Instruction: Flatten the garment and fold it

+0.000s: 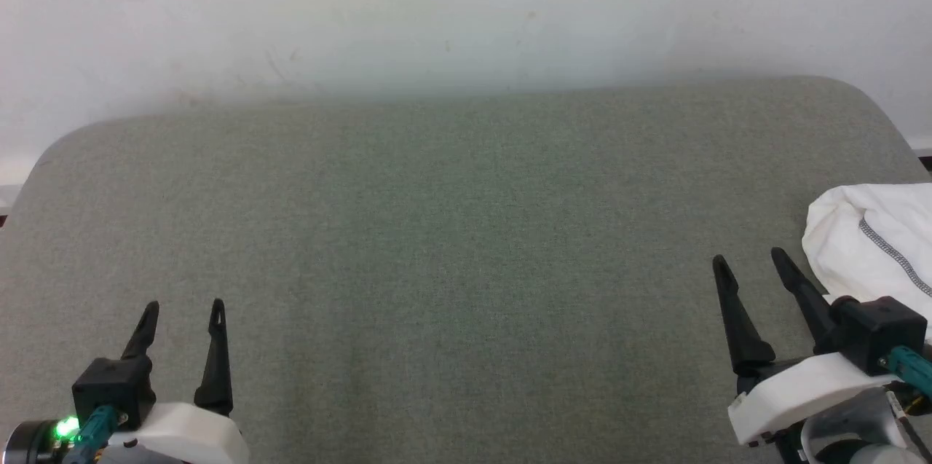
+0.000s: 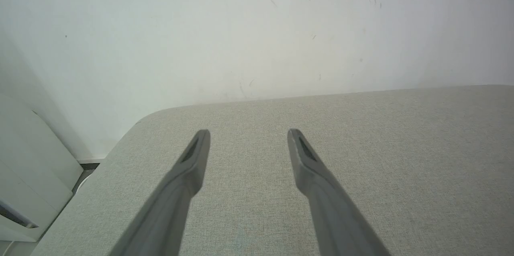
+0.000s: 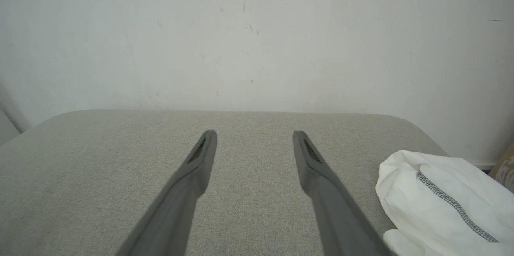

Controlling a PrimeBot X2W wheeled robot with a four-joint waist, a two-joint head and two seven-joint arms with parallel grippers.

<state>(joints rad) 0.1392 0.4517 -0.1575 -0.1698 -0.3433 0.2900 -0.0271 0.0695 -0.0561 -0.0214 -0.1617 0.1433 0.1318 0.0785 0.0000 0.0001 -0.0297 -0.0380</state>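
Your right gripper has its fingers spread wide over the pale grey fabric surface; bare cloth shows between them. The garment lies bunched at lower right, white, a grey stitched seam crossing it diagonally; just beside one finger, contact unclear; scuffed white wall behind.

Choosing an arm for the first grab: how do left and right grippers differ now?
The left gripper sits far from the garment; the right gripper is beside it. The left gripper points nearly straight up the head view; the right gripper leans left. Both are open and empty.
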